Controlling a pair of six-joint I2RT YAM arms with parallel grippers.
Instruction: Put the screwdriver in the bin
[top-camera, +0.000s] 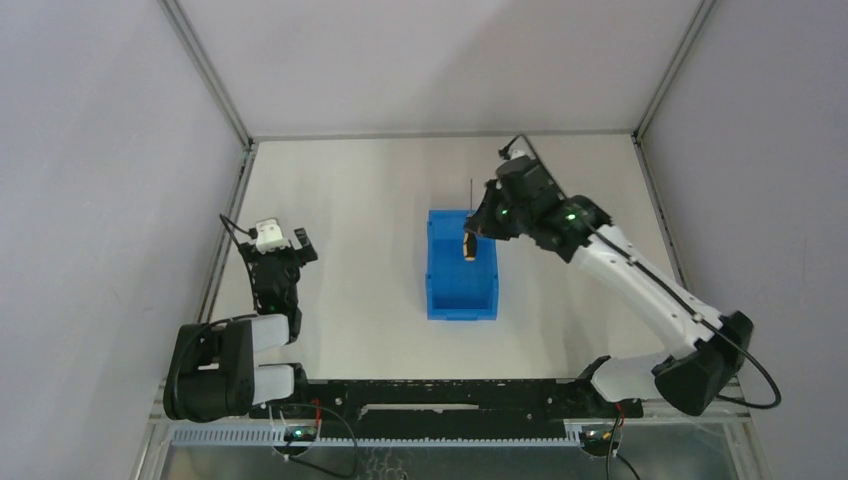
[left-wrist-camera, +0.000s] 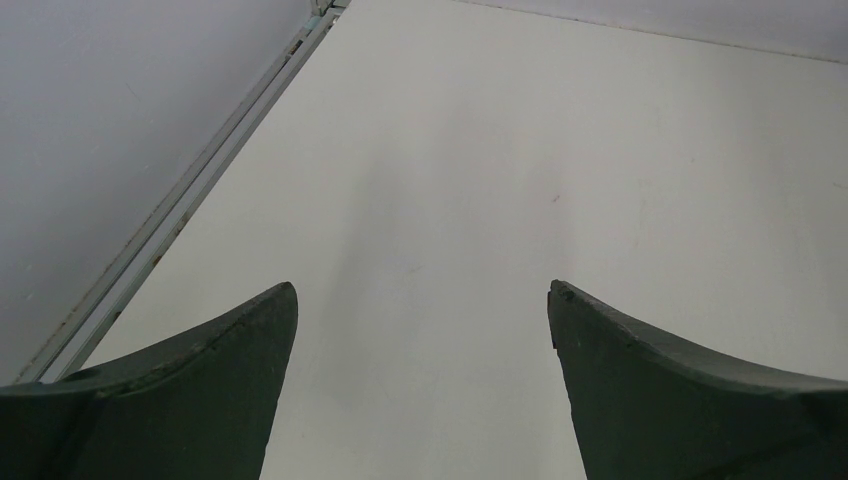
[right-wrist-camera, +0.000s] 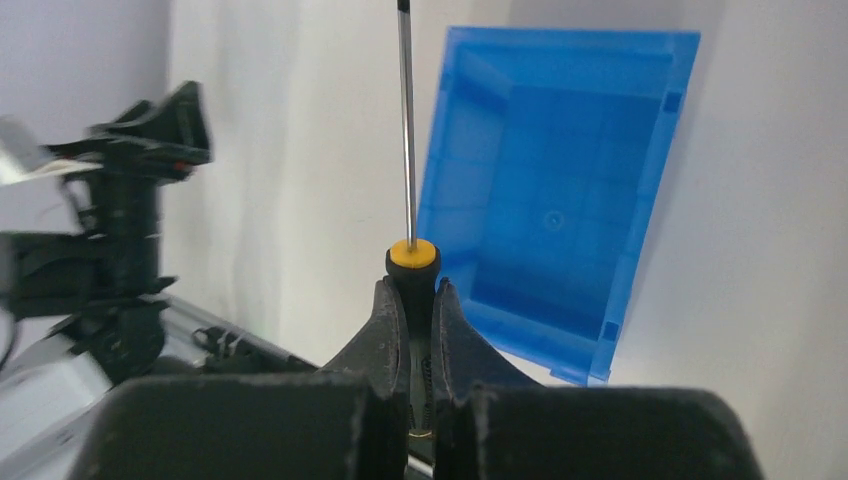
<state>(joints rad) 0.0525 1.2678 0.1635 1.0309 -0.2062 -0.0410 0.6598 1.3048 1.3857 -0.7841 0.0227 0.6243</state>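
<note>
My right gripper (top-camera: 480, 232) is shut on the screwdriver (top-camera: 469, 245), held in the air above the far right part of the blue bin (top-camera: 462, 290). In the right wrist view the fingers (right-wrist-camera: 392, 320) clamp the black-and-orange handle (right-wrist-camera: 411, 262), and the thin shaft (right-wrist-camera: 405, 120) points straight away. The bin (right-wrist-camera: 560, 200) lies below and to the right there, its inside bare. My left gripper (top-camera: 285, 240) is open and empty at the left of the table, far from the bin; its fingers (left-wrist-camera: 200, 390) stand wide apart over bare table.
The white table (top-camera: 370, 210) is walled on the left, back and right. A metal rail (top-camera: 225, 225) runs along the left edge. The black arm-base bar (top-camera: 450, 395) lies along the near edge.
</note>
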